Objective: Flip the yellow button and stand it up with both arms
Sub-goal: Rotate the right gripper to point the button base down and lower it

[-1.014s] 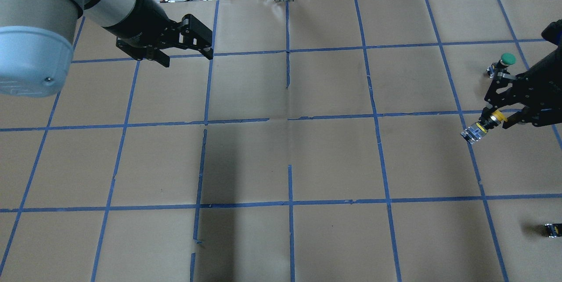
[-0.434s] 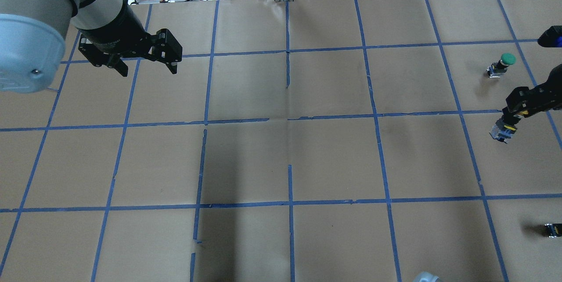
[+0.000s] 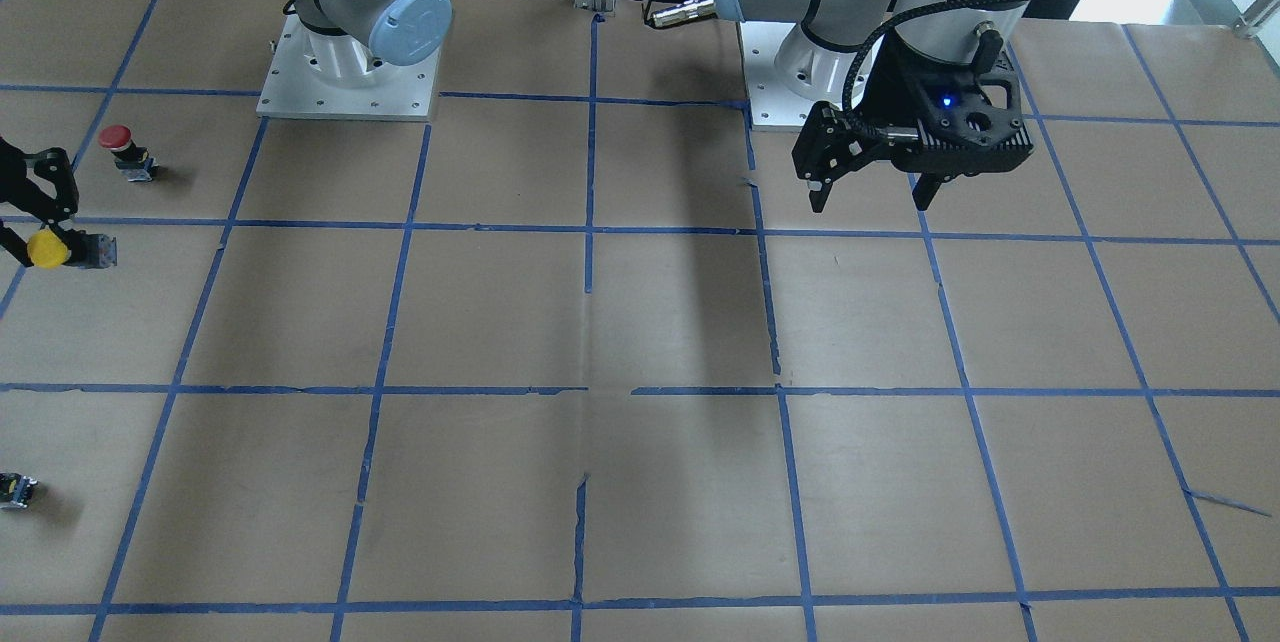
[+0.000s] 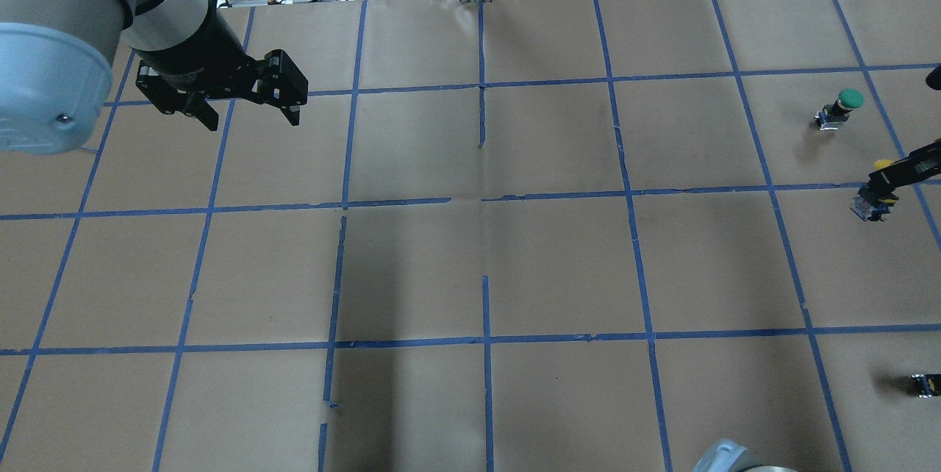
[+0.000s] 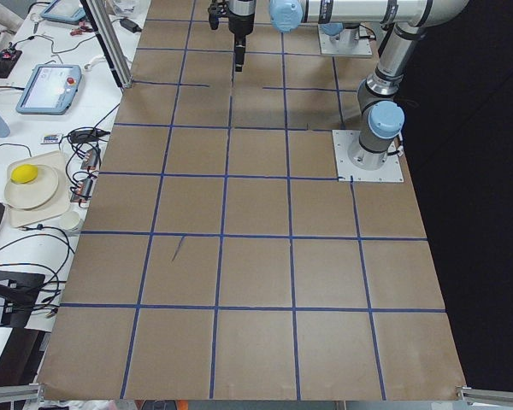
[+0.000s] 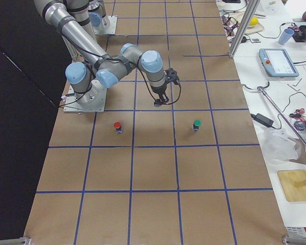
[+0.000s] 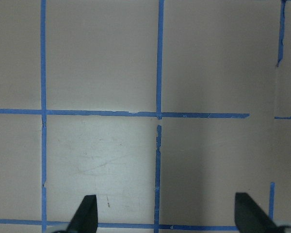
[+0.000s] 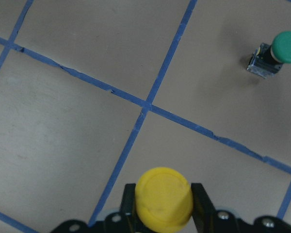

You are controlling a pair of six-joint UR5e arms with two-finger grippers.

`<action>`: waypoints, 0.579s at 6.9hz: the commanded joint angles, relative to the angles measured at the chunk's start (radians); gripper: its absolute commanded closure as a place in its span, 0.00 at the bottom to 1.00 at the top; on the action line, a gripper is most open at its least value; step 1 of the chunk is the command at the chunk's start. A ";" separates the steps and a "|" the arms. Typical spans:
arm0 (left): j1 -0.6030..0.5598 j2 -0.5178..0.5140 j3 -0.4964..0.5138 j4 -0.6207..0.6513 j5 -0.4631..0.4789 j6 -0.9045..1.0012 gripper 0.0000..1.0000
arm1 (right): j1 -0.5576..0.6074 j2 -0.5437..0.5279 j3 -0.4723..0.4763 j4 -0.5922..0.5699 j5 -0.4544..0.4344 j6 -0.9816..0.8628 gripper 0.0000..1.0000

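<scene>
Right gripper (image 8: 163, 193) has its jaws clamped on the yellow button (image 8: 164, 201), one on each side just under the cap. In the right wrist view the cap faces the camera. The front view shows the button lying roughly level, with the grey block body sticking out past the jaws. It sits at the far right edge of the bench (image 4: 559, 266), near the green-capped button (image 4: 845, 101) but apart from it. It is clear of the bench.

Left gripper (image 4: 251, 119) hangs over the left side, jaws spread wide and holding nothing.

We judge the step to be carrying the button to a spot to set it down. To do it well:
- bring it down to a free spot on the right side
- keep the block body exposed so it can stand on the bench
- hold the clamp until the block rests on the bench
- turn the cap upward before setting it down

Versus 0.4 s ago, the button and right gripper have slid further right and slightly farther away, almost out of the overhead view. The left gripper has barely shifted. A second ago it was further right and angled.
</scene>
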 commanded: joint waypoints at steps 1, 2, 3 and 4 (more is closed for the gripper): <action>-0.002 0.002 0.004 -0.021 0.002 -0.001 0.00 | -0.087 0.056 0.034 -0.120 0.106 -0.298 0.92; -0.002 0.002 0.004 -0.024 0.002 -0.001 0.00 | -0.115 0.056 0.064 -0.133 0.169 -0.431 0.92; -0.002 0.008 0.007 -0.023 -0.005 -0.001 0.00 | -0.133 0.059 0.080 -0.144 0.191 -0.547 0.92; -0.006 0.009 0.010 -0.024 -0.007 -0.004 0.00 | -0.165 0.071 0.088 -0.138 0.220 -0.624 0.92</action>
